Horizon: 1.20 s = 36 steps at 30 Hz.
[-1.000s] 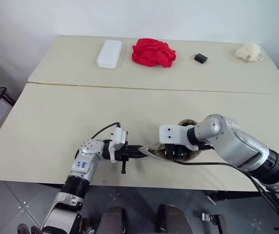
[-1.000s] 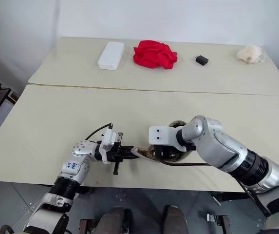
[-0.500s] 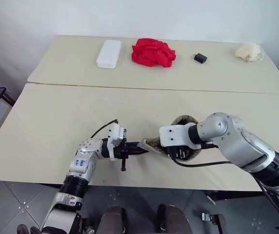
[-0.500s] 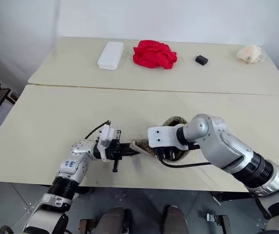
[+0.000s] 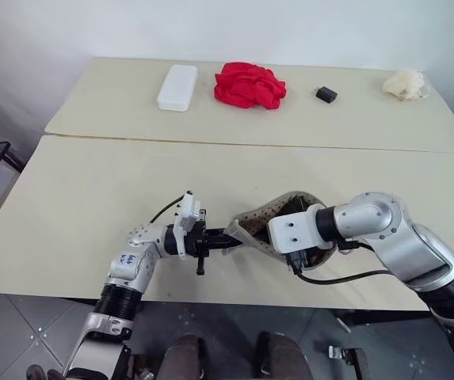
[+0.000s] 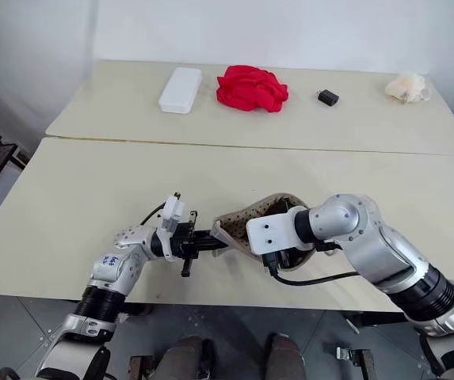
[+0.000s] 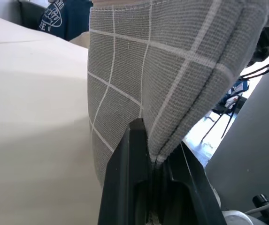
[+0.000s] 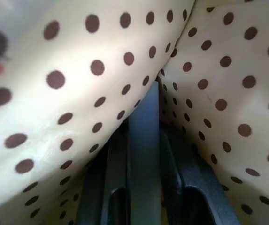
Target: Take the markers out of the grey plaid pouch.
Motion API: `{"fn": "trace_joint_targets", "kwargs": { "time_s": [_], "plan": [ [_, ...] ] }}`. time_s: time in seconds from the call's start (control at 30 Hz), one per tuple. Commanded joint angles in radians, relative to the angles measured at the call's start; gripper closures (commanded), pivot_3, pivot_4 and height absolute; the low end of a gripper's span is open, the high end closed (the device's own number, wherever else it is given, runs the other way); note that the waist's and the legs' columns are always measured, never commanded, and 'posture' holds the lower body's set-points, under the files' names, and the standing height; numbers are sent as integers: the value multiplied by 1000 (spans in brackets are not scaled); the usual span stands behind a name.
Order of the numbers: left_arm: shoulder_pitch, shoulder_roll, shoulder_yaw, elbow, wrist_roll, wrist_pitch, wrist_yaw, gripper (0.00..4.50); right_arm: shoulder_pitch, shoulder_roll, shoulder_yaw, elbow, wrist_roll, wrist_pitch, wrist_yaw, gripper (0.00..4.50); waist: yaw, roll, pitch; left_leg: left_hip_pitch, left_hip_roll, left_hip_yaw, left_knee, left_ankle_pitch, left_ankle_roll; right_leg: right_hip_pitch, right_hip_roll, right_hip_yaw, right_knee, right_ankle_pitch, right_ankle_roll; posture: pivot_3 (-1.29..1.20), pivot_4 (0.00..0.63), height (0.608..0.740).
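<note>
Left wrist view: left pincer (image 7: 155,161) fingers pressed together on the edge of the grey plaid pouch (image 7: 172,70), grey weave with thin white grid lines rising straight off the fingertips. Head views: pouch (image 5: 262,218) hangs in the air between both pincers, above the near desk (image 5: 92,206); left pincer (image 5: 228,240) clamps its left corner, and the pouch arches up and rightward from there, mouth gaping, tan dark-dotted lining showing. Right pincer (image 5: 299,255) is pushed into the pouch from the right end. Right wrist view: right pincer (image 8: 143,140) sits inside the lining, dotted fabric (image 8: 78,70) folding close on both sides of the fingers, fingers nearly together with a blue-grey marker between them; can't tell if it's gripped. Marker visible only in this view. Well beyond the pincers, on the far desk: white box (image 5: 177,87), red cloth heap (image 5: 249,85), small black object (image 5: 326,95), pale crumpled thing (image 5: 405,84).
</note>
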Motion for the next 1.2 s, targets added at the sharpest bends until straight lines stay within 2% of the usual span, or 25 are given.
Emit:
{"fn": "trace_joint_targets", "kwargs": {
  "time_s": [0.03,0.23,0.37,0.47,0.77,0.87,1.0,1.2],
  "plan": [
    [2,14,35,-42,-35,16,16,4500,20,-3,-49,-61,28,-53,11,4041,0,0,0,0,0,0,0,0,0,0,0,0,0,0,0,0,150,740],
    [15,24,31,-58,-25,14,14,4500,52,17,-205,-72,200,-15,22,4041,1,0,0,0,0,0,0,0,0,0,0,0,0,0,0,0,150,740],
    [26,34,23,-65,-18,0,10,4500,97,19,-318,-94,394,104,58,4041,3,0,0,0,0,-1,0,0,0,1,0,0,0,0,0,0,150,740],
    [31,42,15,-63,-9,-22,1,4500,112,17,-360,-88,455,93,79,4041,4,0,0,0,0,-1,0,0,0,1,0,0,-1,0,0,0,150,740],
    [45,61,-11,-57,3,-78,-8,4500,109,-132,-301,2,244,7,73,4041,5,0,0,0,0,0,0,0,0,1,0,0,-1,0,0,0,150,740],
    [47,61,-14,-54,5,-87,-7,4500,97,-148,-283,1,227,31,54,4041,4,0,0,0,0,0,0,0,0,1,0,0,-1,0,0,0,150,740],
    [49,63,-20,-51,9,-105,-1,4500,74,-203,-224,17,101,87,4,4041,5,0,0,0,0,0,0,0,0,1,0,0,0,0,0,0,150,740],
    [61,72,-25,-63,16,-121,8,4500,79,-192,-236,29,144,89,-7,4041,5,0,0,0,0,0,0,0,0,1,0,0,-1,0,0,0,150,740]
  ]
}}
